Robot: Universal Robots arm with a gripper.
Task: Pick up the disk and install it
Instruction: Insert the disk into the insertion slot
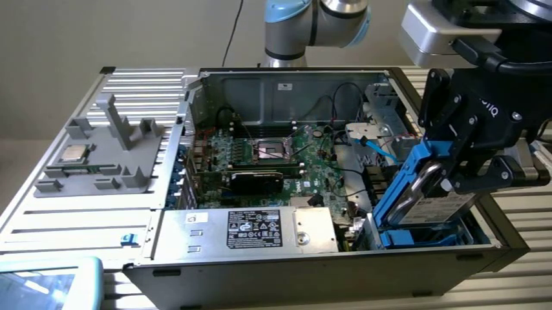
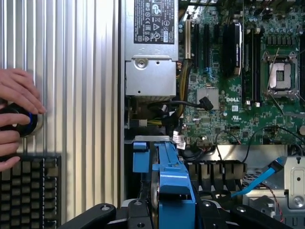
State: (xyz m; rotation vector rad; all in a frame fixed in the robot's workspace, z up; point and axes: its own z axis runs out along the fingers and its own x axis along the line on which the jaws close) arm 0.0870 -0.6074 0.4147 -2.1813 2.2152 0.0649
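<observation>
The disk (image 1: 428, 197), a silver-grey drive in a bright blue carrier, stands on edge over the drive bay (image 1: 431, 237) at the front corner of the open computer case, on the exterior view's right. Its lower end reaches down between the bay's blue rails. My black gripper (image 1: 459, 169) is shut on the disk's upper part, one finger on each flat side. In the wrist view the blue carrier edge of the disk (image 2: 170, 174) runs down from between my gripper's fingers (image 2: 102, 213), above the bay's blue rail (image 2: 141, 160).
A silver power supply box (image 1: 250, 229) with a black label lies beside the bay. Behind it lie the motherboard (image 1: 276, 158) and a blue cable (image 1: 379, 152). A grey fixture holding a processor chip (image 1: 71, 154) sits on the exterior view's left. A person's hand (image 2: 16, 102) rests near a keyboard (image 2: 28, 193).
</observation>
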